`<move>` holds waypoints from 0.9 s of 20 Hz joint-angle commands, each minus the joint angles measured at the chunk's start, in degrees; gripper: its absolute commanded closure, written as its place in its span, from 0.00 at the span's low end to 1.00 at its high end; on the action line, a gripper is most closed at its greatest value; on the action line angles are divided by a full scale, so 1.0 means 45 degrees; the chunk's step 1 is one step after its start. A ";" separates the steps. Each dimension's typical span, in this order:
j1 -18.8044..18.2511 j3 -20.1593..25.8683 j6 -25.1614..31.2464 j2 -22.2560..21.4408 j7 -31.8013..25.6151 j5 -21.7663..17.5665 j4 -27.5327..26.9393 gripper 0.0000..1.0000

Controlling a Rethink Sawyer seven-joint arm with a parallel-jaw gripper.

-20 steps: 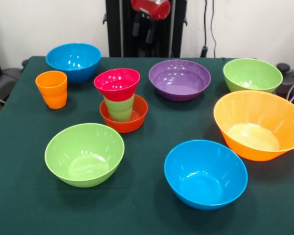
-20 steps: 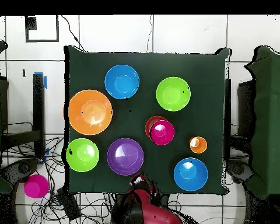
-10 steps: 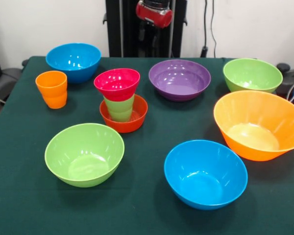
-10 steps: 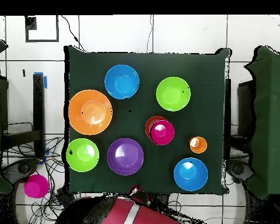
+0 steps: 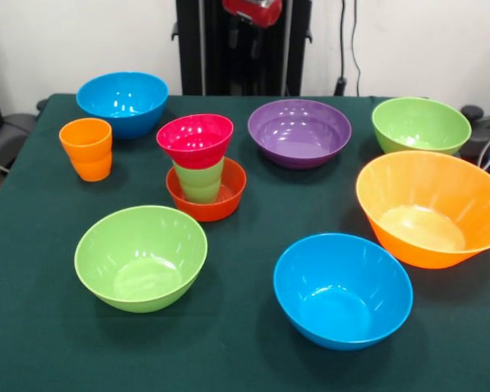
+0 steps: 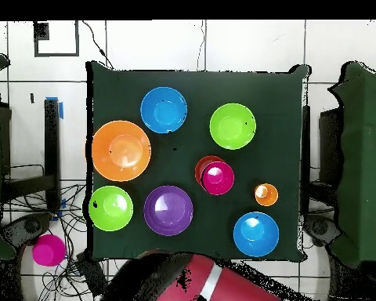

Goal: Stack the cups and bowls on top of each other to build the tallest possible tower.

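Observation:
A small tower stands mid-table: a red-orange bowl (image 5: pixel 220 204) holds the light green cup (image 5: pixel 199 181), and a pink bowl (image 5: pixel 195 139) sits on the cup; from overhead only the pink bowl (image 6: pixel 218 178) tops it. The orange cup (image 5: pixel 86 149) stands alone to its left. Loose bowls lie around: two blue (image 5: pixel 122 102) (image 5: pixel 341 290), purple (image 5: pixel 299 131), two lime green (image 5: pixel 420 124) (image 5: pixel 140 257), and the very large orange one (image 5: pixel 429 208). My arm's red end (image 5: pixel 253 8) shows at the top edge, drawn back over the pedestal, far from everything.
The green table (image 5: pixel 245 359) ends near the front bowls. In the overhead view my red arm (image 6: pixel 215 284) lies beyond the table's bottom edge. A pink object (image 6: pixel 48 250) lies off the table among cables.
My arm has drawn back and slightly down: its red end is still at the front view's top edge. In the overhead view the arm has moved further below the table. Cups and bowls have not moved.

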 commanded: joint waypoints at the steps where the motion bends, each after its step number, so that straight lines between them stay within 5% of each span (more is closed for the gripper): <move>1: -0.1170 -0.0275 0.1270 -0.0208 -0.0239 -0.1964 -0.0868 0.00; 3: -0.1699 0.0006 0.2460 -0.1572 -0.0909 -0.2785 -0.1020 0.00; 7: -0.2995 0.2739 0.5118 -0.4252 -0.2706 -0.4444 -0.1298 0.00; 12: -0.3801 0.4686 0.5982 -0.5710 -0.3176 -0.5996 -0.1089 0.00; 18: -0.3848 0.5428 0.6338 -0.6422 -0.2526 -0.7330 -0.1198 0.00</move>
